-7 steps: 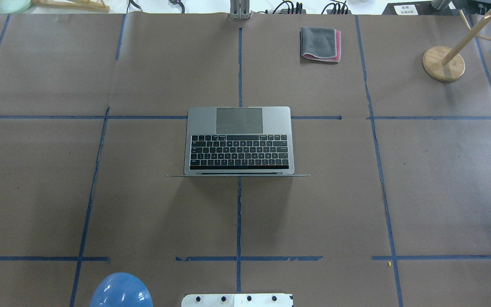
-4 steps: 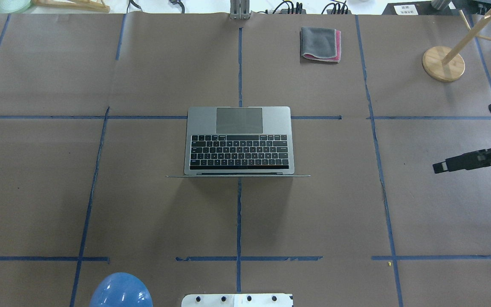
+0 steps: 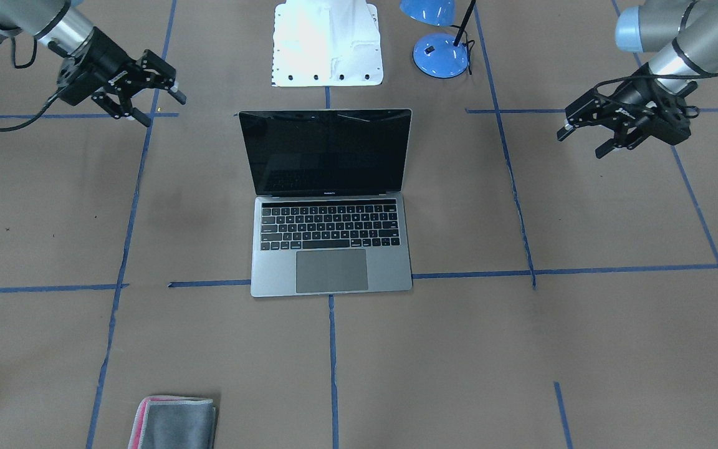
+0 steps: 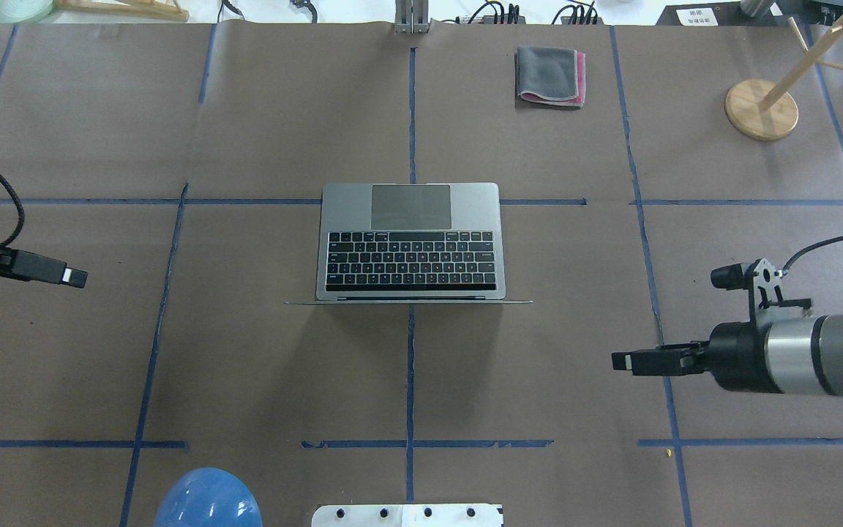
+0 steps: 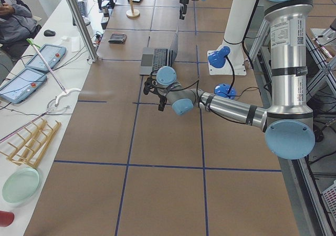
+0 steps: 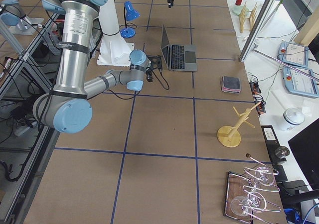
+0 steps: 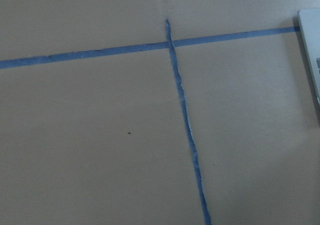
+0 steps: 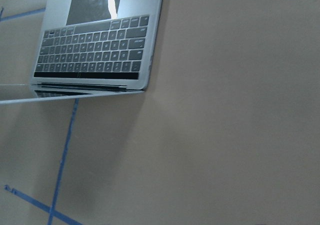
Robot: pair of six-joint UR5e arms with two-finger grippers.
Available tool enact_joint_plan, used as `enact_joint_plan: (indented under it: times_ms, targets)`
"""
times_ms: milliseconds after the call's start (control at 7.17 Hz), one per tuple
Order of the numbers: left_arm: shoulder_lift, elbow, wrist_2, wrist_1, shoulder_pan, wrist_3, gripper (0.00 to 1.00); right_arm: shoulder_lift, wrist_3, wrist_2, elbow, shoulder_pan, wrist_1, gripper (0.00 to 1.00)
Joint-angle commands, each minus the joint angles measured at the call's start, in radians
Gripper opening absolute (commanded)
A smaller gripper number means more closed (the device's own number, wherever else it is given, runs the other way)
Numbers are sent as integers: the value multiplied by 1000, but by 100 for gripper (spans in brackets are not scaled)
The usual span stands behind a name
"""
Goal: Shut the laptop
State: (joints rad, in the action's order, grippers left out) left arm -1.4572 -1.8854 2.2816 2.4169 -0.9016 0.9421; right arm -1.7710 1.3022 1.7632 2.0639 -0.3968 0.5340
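The space-grey laptop (image 4: 410, 249) stands open at the middle of the table, its lid upright and its black screen (image 3: 326, 149) facing away from the robot. It also shows in the right wrist view (image 8: 95, 50), and its edge shows in the left wrist view (image 7: 312, 50). My left gripper (image 4: 74, 277) is open and empty, far to the laptop's left, also seen in the front-facing view (image 3: 580, 142). My right gripper (image 4: 623, 361) is open and empty, right of the laptop and nearer the robot, also seen in the front-facing view (image 3: 164, 111). Neither touches the laptop.
A folded grey-and-pink cloth (image 4: 549, 75) lies at the far side. A wooden stand (image 4: 762, 108) is at the far right. A blue lamp (image 4: 207, 501) and the white robot base (image 4: 407, 514) are at the near edge. Blue tape lines cross the brown table cover.
Both arms have come into the overhead view. The right gripper moved inward and nearer the robot; the left came in from the left edge. The laptop has not moved.
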Motion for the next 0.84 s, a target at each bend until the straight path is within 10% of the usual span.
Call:
enact_joint_plan:
  times_ms: [0, 698]
  targets:
    - [-46, -30, -108, 68, 128, 162, 99, 24, 60, -255, 45, 188, 0, 90]
    - [-184, -29, -416, 64, 438, 265, 99, 201, 101, -392, -8, 222, 9, 60]
